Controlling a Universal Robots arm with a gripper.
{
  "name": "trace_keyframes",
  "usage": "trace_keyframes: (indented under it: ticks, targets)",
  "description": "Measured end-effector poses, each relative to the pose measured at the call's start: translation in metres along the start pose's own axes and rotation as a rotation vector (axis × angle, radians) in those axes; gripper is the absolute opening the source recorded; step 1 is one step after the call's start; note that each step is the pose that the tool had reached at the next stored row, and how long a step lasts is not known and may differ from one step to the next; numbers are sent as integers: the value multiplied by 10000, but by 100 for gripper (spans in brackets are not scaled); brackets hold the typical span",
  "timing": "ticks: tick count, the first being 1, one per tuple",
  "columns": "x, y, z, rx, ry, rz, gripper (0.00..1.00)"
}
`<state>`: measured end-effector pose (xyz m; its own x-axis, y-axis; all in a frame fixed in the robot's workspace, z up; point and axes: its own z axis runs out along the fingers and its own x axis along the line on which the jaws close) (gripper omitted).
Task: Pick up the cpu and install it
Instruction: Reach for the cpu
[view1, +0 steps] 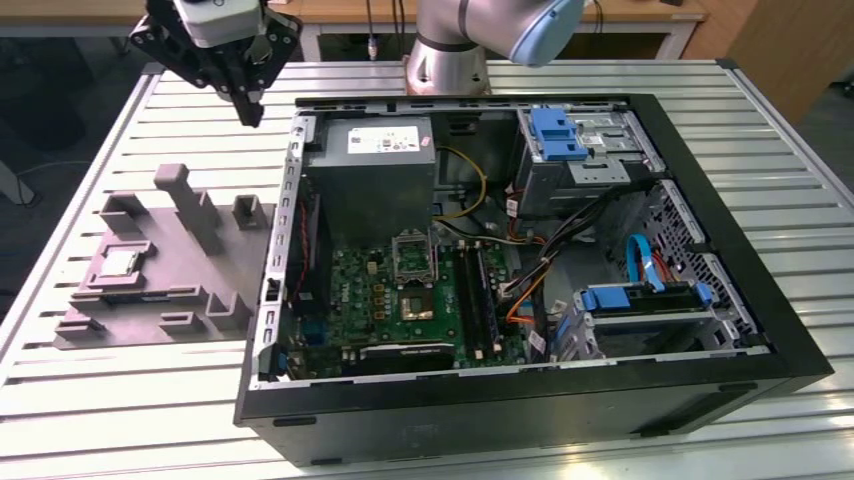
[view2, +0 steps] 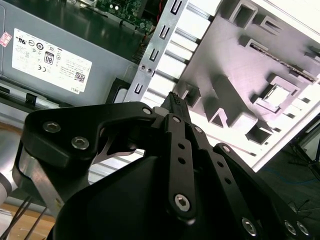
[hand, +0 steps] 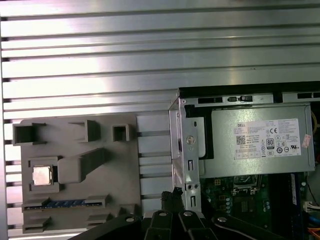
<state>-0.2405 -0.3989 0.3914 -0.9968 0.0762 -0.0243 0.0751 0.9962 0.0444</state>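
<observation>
Gripper (view1: 248, 110), fingers apparently together and empty, hovers well apart from the thin, light, fragile cpu (view1: 123, 262) in its grey tray (view1: 187, 292); grip its edges.

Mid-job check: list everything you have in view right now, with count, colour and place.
cpu: one, silver-grey, seated in a recess of the tray.
tray: one, grey, on the table at the exterior view's left of the case.
computer case: one, black, open, lying on the table.
power supply: one, grey, in the case's corner nearest the gripper.
motherboard: one, green, on the case floor.
socket bracket: one, metal, on the motherboard.
drive caddies: two, blue, on the case's side at the exterior view's right.
table: one, silver, slatted, under everything.
arm: one, silver with a blue cap, behind the case.
gripper: one, black, fingers together, empty, above the table beside the case.
</observation>
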Motion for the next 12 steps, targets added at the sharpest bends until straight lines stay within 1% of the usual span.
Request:
trace_keyframes:
  ticks: [12]
  targets:
    - [25, -2, 0, 0, 0, 0, 11]
